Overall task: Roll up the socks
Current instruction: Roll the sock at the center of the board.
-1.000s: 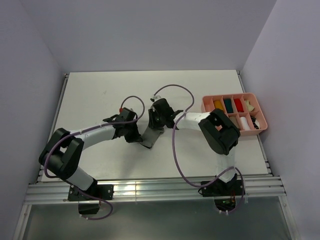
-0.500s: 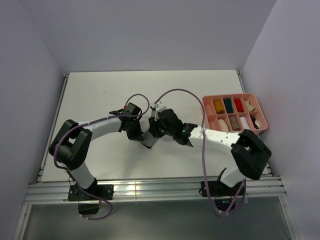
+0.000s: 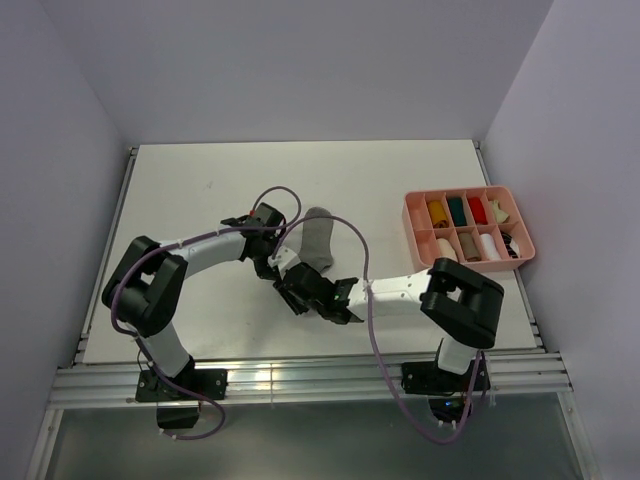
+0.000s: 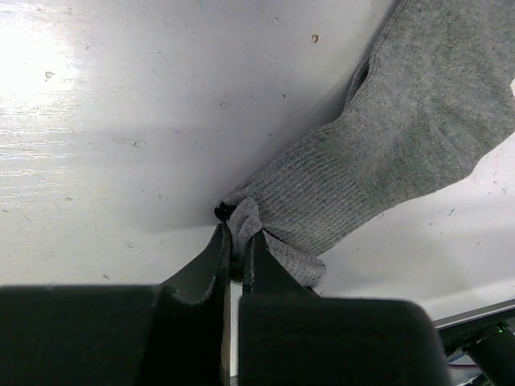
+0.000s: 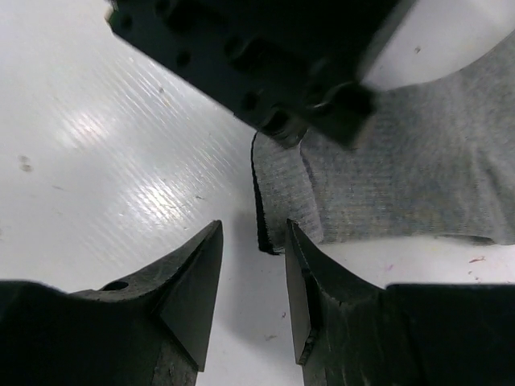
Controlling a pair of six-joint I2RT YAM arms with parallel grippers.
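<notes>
A grey sock (image 3: 318, 238) lies flat on the white table, its foot pointing toward the back. My left gripper (image 3: 272, 262) is shut on a pinch of the ribbed cuff (image 4: 265, 205), close to the tabletop. The left wrist view shows the left gripper (image 4: 239, 233) with a fold of fabric between its closed tips and the rest of the sock (image 4: 402, 137) spreading up and right. My right gripper (image 3: 290, 288) sits just in front of the cuff, open. In the right wrist view the dark cuff edge (image 5: 261, 201) lies just beyond the right gripper (image 5: 253, 229), ungripped.
A pink divided tray (image 3: 410, 215) stands at the right edge of the table, with several small rolled bundles in its compartments. The black body of my left gripper (image 5: 257, 48) hangs close above my right fingers. The table's front rail (image 3: 300, 375) runs under the bases of both arms.
My right arm has swung from the far side of the sock round to its near side, uncovering the sock's foot. Its jaws have opened slightly. The left gripper stays shut on the cuff.
</notes>
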